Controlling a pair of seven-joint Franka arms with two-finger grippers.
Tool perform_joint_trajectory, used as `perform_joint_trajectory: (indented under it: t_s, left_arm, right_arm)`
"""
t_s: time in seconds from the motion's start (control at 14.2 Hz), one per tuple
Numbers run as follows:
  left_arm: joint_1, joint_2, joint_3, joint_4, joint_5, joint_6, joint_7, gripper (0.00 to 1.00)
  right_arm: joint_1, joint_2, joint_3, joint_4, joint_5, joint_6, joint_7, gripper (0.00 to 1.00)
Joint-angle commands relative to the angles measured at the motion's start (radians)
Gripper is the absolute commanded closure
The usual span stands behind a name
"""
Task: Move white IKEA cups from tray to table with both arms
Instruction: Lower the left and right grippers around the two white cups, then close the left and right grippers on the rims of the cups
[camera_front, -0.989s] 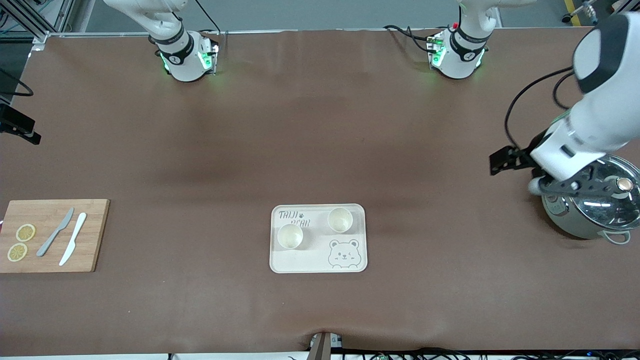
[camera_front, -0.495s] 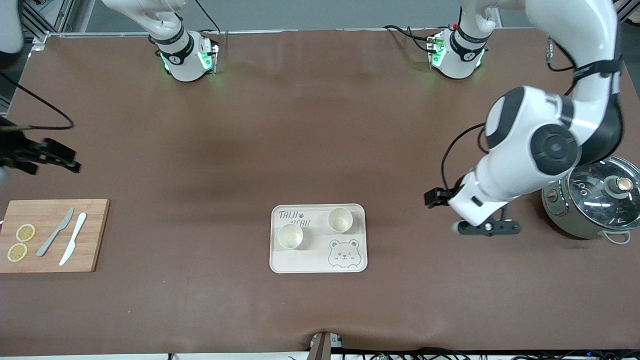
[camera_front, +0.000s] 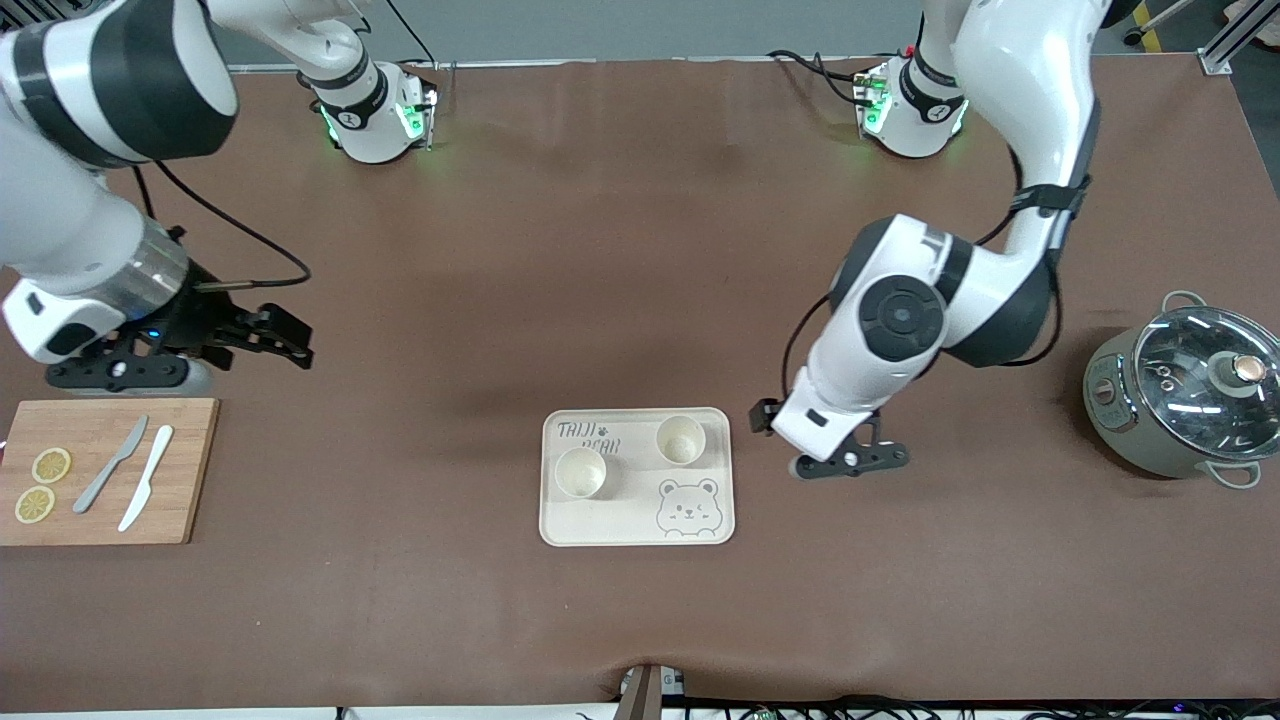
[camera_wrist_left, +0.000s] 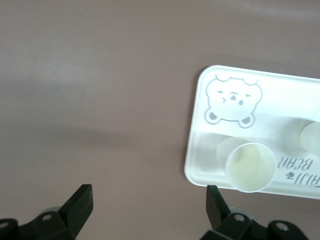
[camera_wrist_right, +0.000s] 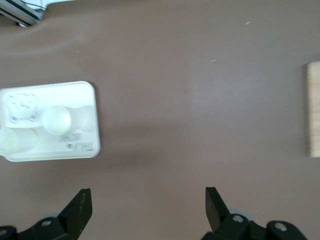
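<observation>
Both white cups (camera_front: 680, 439) (camera_front: 580, 472) stand on the bear tray (camera_front: 637, 530). My left gripper (camera_front: 850, 462) hangs beside the tray with fingers apart. My right gripper (camera_front: 120, 372), also spread wide, hangs over the table near the cutting board (camera_front: 190, 470).

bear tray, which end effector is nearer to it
Left. The left end effector hangs just beside the bear tray, fingers open; the right end effector is over bare table between the cutting board and the tray, open.

Both arms are glossy white with rounded shells and black joint bands. The left arm (camera_front: 930, 310) has a round black cap with a small centre screw at one joint. Black cables loop beside each. The bases glow green. Grippers and fingers (camera_wrist_left: 80, 205) are matte black.
</observation>
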Motion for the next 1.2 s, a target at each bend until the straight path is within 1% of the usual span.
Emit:
perform_joint_trajectory:
  t_s: [0.0, 0.21, 0.35, 0.49, 0.57, 0.78, 0.92, 1.13]
  left_arm:
    - [-0.055, 0.049, 0.009, 0.025, 0.025, 0.021, -0.079, 0.0]
    - [-0.083, 0.096, 0.009, 0.024, 0.03, 0.093, -0.131, 0.0]
    - [-0.102, 0.129, 0.011, 0.022, 0.045, 0.144, -0.153, 0.0]
    - [-0.116, 0.153, 0.011, 0.022, 0.077, 0.156, -0.194, 0.0]
    - [-0.118, 0.159, 0.011, 0.022, 0.099, 0.162, -0.205, 0.0]
    - [-0.121, 0.172, 0.011, 0.022, 0.108, 0.178, -0.222, 0.0]
    - [-0.129, 0.181, 0.011, 0.022, 0.108, 0.179, -0.224, 0.0]
    - [-0.133, 0.21, 0.012, 0.022, 0.123, 0.243, -0.25, 0.0]
  right_arm:
    - [0.068, 0.028, -0.013, 0.007, 0.053, 0.051, 0.15, 0.0]
    - [0.173, 0.074, -0.014, 0.008, 0.044, 0.14, 0.313, 0.0]
    - [0.223, 0.109, -0.013, 0.01, -0.006, 0.186, 0.394, 0.0]
    - [0.282, 0.152, -0.013, 0.013, -0.077, 0.224, 0.463, 0.0]
    - [0.305, 0.177, -0.013, 0.014, -0.086, 0.247, 0.492, 0.0]
    - [0.335, 0.243, -0.014, 0.024, -0.089, 0.322, 0.548, 0.0]
    - [0.348, 0.29, -0.014, 0.056, -0.091, 0.327, 0.571, 0.0]
    - [0.349, 0.372, -0.014, 0.12, -0.108, 0.327, 0.58, 0.0]
